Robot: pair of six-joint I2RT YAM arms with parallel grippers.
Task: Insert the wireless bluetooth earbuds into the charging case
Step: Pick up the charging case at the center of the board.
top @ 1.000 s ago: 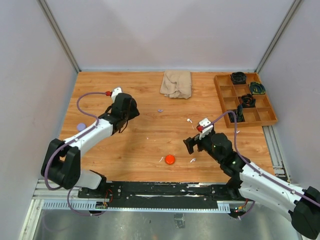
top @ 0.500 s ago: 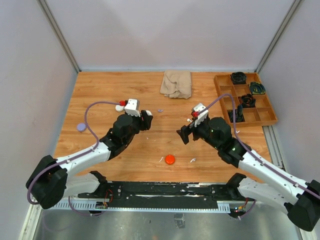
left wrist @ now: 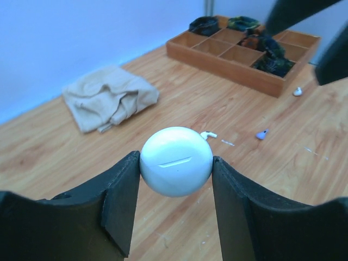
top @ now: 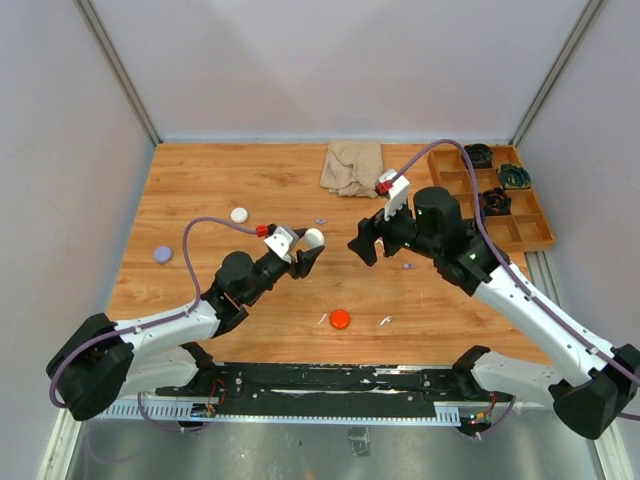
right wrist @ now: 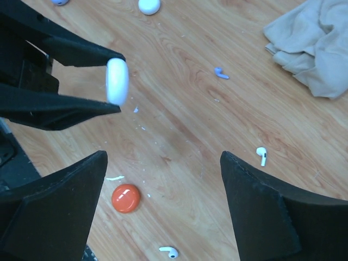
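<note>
Left gripper (top: 303,250) clamps glossy white round case (left wrist: 176,161); right gripper (right wrist: 163,179) wide, empty.
White stemmed earbud (right wrist: 261,154): likely light, slick (pinch stem).

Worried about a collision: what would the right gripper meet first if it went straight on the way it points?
The right gripper would most likely meet the white charging case in the left gripper first; it sits slightly off to one side, though depth is unclear.
</note>
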